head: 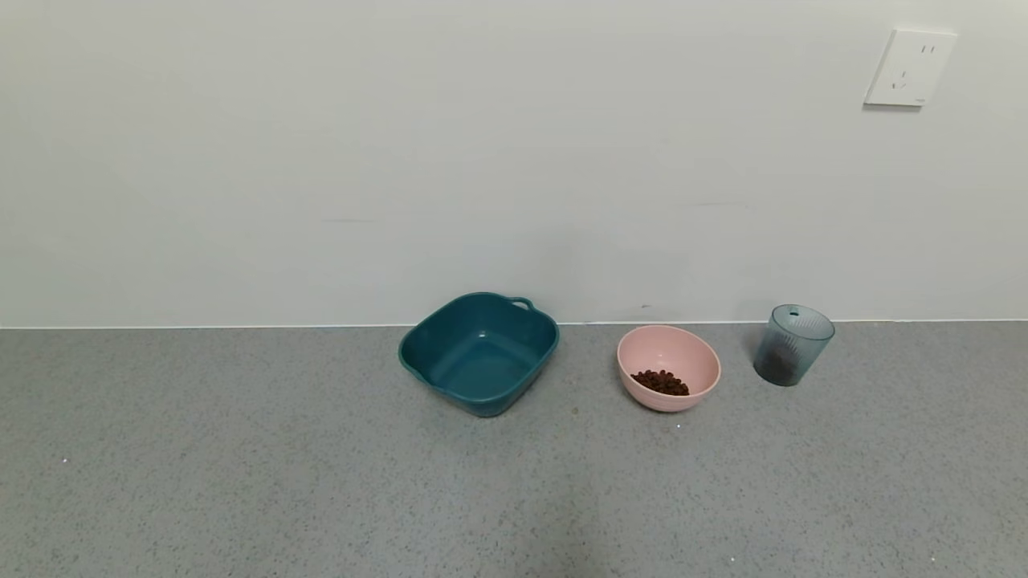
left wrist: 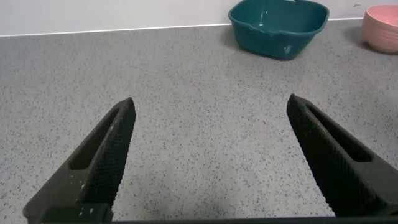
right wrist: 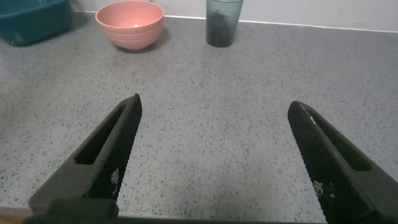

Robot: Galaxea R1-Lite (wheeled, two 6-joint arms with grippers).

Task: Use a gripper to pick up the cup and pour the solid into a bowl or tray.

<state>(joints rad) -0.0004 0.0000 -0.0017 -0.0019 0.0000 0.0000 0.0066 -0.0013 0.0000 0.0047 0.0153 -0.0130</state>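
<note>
The ribbed blue-grey cup (head: 793, 344) stands upright at the back right of the grey counter, near the wall, with a dark mass low inside it. It also shows in the right wrist view (right wrist: 222, 22). To its left is the pale pink bowl (head: 668, 367), holding a small heap of dark brown pellets (head: 660, 382). The bowl also shows in the right wrist view (right wrist: 130, 23) and at the edge of the left wrist view (left wrist: 380, 28). My left gripper (left wrist: 210, 106) and right gripper (right wrist: 214, 102) are both open and empty above bare counter, well short of the cup and bowl. Neither arm shows in the head view.
A dark teal squarish basin (head: 479, 352) with handles sits left of the bowl, empty; it also shows in the left wrist view (left wrist: 278, 25). A white wall runs along the back edge of the counter, with a socket (head: 909, 68) high at right.
</note>
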